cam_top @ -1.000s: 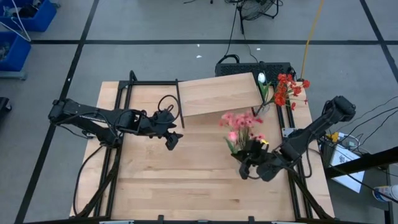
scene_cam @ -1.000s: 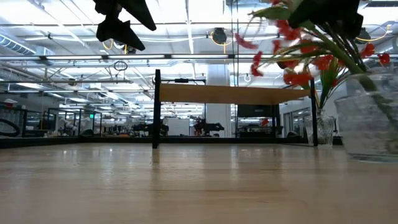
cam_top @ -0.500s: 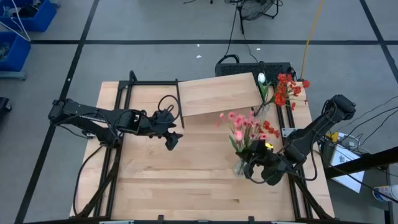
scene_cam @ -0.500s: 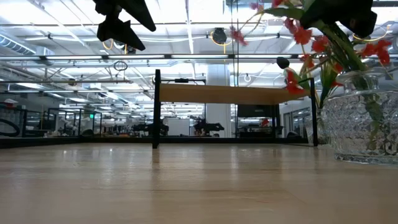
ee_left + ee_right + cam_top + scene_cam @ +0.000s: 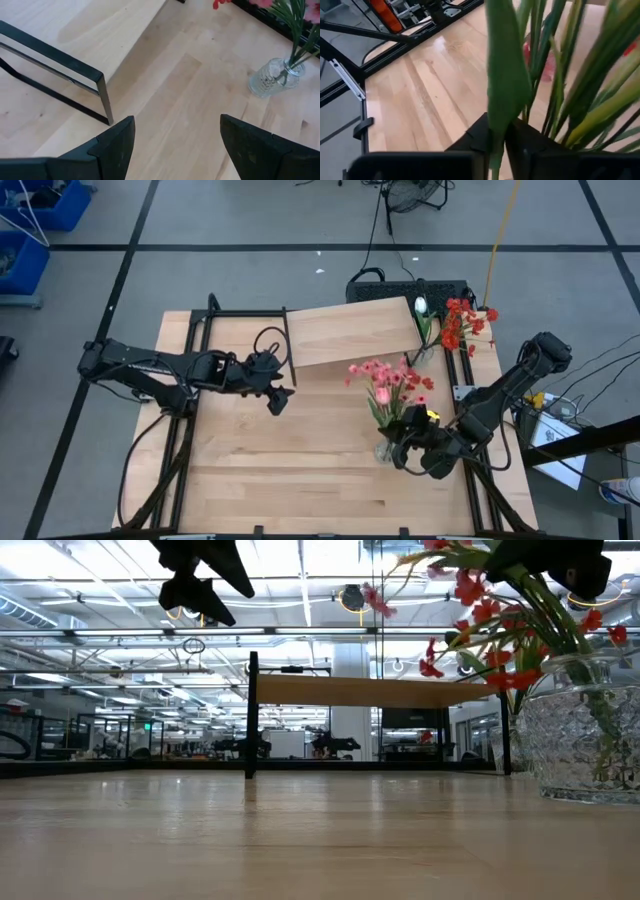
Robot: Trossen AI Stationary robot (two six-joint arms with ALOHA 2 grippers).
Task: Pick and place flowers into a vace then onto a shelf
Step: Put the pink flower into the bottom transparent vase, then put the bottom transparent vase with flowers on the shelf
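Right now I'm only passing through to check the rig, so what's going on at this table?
The right gripper is at a glass vase on the table, its fingers around the green stems of a pink bunch of flowers standing in the vase. The left gripper waits open above the table near the shelf. More red and white flowers sit past the shelf.
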